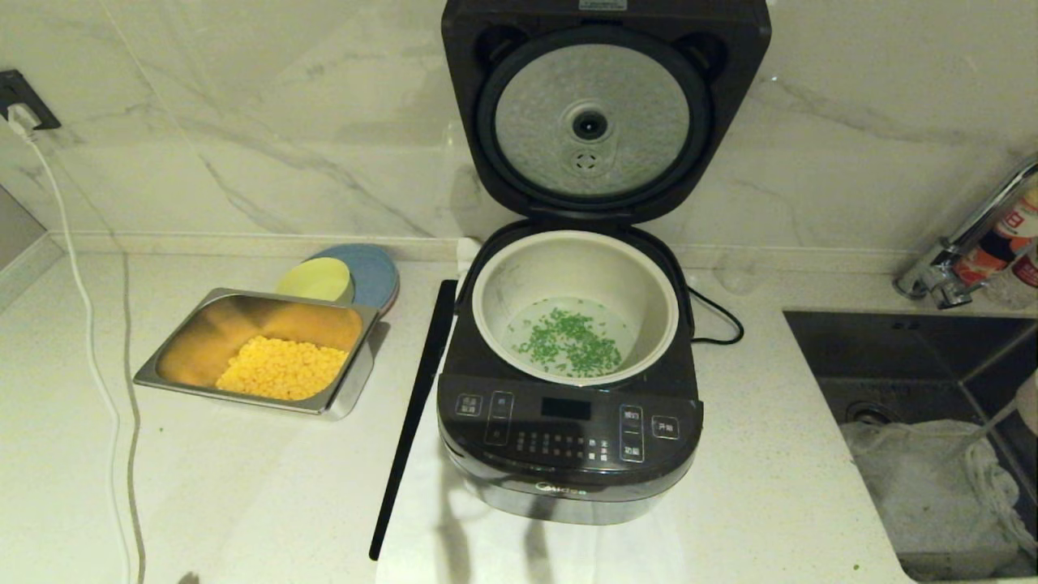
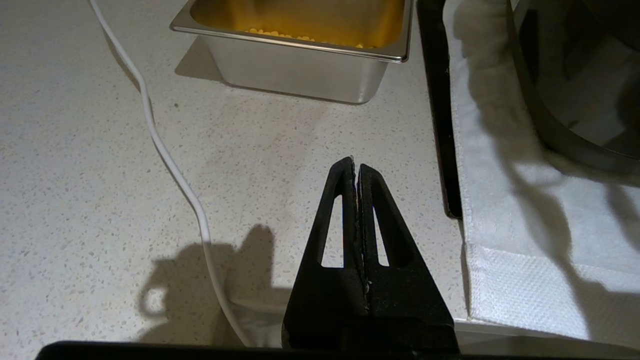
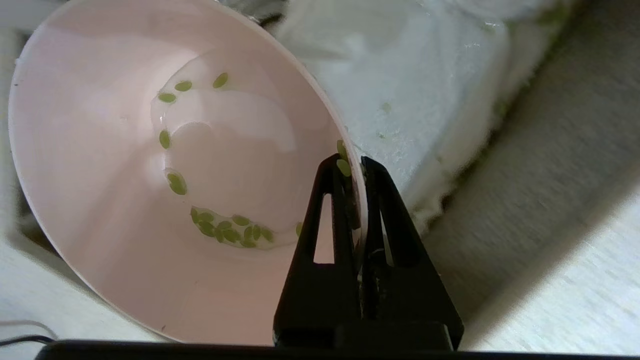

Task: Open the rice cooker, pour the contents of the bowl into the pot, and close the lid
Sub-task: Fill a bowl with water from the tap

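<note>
The rice cooker (image 1: pixel 568 438) stands in the middle of the counter with its lid (image 1: pixel 604 122) swung up, dimpled silver underside facing me. Green chopped bits (image 1: pixel 572 341) lie in the bottom of the cream pot (image 1: pixel 486 300). Neither arm shows in the head view. In the right wrist view my right gripper (image 3: pixel 356 165) is shut on the rim of the tilted pink bowl (image 3: pixel 100 150), which holds a few leftover green bits (image 3: pixel 230 232) and a little liquid. My left gripper (image 2: pixel 356 165) is shut and empty, low over the counter beside the cooker (image 2: pixel 575 145).
A steel tray (image 1: pixel 162 369) of corn sits left of the cooker, with a yellow-green bowl (image 1: pixel 316 280) on a blue plate (image 1: pixel 377 272) behind it. A black strip (image 1: pixel 413 405) and a white cable (image 1: pixel 89 324) lie on the counter. The sink (image 1: pixel 892 349) at the right holds a white cloth (image 1: pixel 916 478).
</note>
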You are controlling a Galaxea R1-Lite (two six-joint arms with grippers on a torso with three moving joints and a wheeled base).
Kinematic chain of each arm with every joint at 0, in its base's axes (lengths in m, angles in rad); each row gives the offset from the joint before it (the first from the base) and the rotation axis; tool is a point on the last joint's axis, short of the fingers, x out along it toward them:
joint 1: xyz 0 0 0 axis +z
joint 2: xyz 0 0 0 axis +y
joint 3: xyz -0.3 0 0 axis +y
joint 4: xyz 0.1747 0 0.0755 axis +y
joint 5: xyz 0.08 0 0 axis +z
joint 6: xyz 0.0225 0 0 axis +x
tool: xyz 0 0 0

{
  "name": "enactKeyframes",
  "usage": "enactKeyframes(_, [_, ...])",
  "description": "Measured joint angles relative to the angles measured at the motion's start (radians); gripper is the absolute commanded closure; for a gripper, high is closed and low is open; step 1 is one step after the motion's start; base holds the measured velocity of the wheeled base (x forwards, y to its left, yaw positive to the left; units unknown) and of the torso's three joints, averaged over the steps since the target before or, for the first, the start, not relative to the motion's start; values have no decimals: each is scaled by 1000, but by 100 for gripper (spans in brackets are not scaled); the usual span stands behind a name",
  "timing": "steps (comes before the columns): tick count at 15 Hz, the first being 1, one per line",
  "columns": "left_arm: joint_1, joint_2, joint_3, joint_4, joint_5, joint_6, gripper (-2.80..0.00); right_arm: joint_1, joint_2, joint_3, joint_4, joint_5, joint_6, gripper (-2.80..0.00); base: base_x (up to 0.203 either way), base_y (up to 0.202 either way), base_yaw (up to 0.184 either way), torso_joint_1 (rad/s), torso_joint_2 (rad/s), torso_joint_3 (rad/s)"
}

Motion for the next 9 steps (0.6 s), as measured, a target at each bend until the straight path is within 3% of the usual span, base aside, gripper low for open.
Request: enactKeyframes(9, [0,0,0,0,0,0,0,16,112,-161,3,-4,15,0,0,0,0,0,0,0])
